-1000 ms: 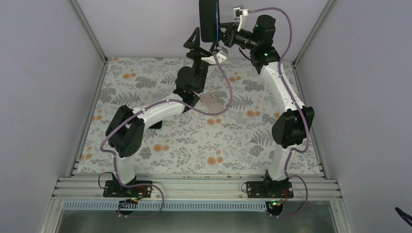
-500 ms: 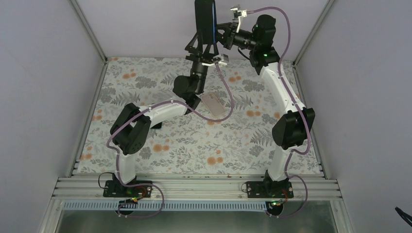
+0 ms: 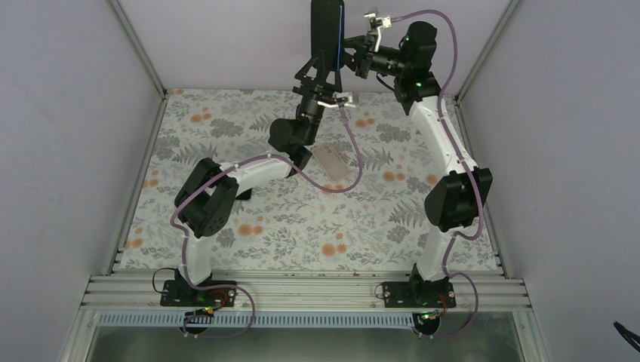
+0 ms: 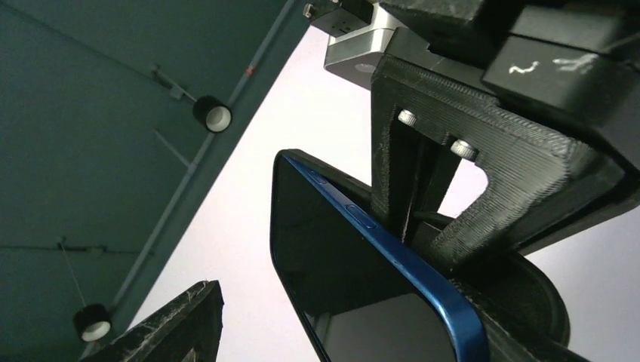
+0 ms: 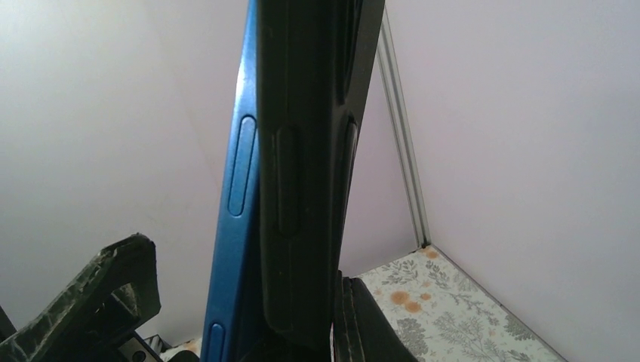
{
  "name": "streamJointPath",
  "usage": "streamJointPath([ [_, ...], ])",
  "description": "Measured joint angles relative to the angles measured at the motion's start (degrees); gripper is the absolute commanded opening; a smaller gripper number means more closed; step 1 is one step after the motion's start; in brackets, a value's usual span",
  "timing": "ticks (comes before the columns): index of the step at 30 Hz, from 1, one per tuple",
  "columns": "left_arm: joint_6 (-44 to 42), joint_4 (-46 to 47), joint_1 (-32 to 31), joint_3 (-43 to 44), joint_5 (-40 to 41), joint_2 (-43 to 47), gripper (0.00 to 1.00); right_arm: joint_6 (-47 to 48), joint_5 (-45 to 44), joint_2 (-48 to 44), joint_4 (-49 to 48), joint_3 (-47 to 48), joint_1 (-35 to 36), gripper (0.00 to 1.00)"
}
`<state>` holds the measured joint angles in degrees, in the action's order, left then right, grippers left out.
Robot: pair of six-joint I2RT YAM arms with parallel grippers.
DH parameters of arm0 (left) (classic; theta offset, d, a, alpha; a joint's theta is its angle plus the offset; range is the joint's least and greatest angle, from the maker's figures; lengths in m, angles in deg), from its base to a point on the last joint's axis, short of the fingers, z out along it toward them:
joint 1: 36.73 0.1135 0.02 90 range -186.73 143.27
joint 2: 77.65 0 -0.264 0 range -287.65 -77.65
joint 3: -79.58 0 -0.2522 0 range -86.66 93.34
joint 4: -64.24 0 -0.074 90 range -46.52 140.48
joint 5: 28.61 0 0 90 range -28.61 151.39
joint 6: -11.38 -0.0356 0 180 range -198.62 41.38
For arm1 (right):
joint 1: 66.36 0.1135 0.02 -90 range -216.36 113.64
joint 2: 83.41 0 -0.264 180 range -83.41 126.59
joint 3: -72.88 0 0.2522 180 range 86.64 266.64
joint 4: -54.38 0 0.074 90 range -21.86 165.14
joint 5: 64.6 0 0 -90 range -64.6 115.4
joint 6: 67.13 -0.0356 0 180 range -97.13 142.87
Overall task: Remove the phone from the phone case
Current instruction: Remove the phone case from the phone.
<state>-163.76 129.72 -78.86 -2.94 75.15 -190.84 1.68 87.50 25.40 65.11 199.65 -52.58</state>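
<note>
The right gripper [image 3: 349,59] is clamped on the black phone case [image 5: 302,151], holding it upright at the top centre of the overhead view, high above the floral table [image 3: 302,219]. The phone [image 5: 235,188] sits in the case, its blue edge showing beside the black rim. Just below, the left gripper [image 3: 323,69] is spread, its 2 fingers either side of the phone's lower end, not yet gripping it.

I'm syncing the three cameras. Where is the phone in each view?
Top external: phone upright at top centre.
Left wrist: lower centre, dark screen, blue edge.
Right wrist: edge-on, a blue strip left of the black case.
Shared landmark: the pale back wall behind it.
</note>
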Motion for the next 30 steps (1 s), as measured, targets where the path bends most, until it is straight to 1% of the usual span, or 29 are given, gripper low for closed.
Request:
streamJointPath([
  [5,-1.9,-0.3,0.0,1.7,-1.4,-1.1,0.54,-0.1,0.6,0.0,-1.1,0.1,-0.2,0.03],
  [9,-2.9,-0.3,0.0,4.5,-2.0,-3.1,0.38,-0.2,0.6,0.0,-2.3,0.3,-0.5,0.03],
  [16,-4.3,2.1,0.0,11.3,-2.8,-8.3,0.29,1.6,0.2,0.0,-1.9,2.1,-0.9,0.03],
  [19,-4.4,2.3,0.0,13.0,-3.1,-9.2,0.25,2.8,0.2,0.0,-1.8,2.7,-1.1,0.03],
  [22,-4.4,2.1,0.0,13.2,-3.1,-9.2,0.21,3.5,0.2,-0.1,-1.8,2.8,-1.1,0.03],
  [26,-4.6,2.0,0.0,13.2,-3.1,-9.2,0.11,3.5,0.0,-0.1,-1.5,2.8,-1.0,0.03],
  [30,-4.3,2.0,0.1,13.1,-2.7,-9.2,0.1,2.9,-0.5,-0.2,-0.7,2.9,-1.1,0.03],
])
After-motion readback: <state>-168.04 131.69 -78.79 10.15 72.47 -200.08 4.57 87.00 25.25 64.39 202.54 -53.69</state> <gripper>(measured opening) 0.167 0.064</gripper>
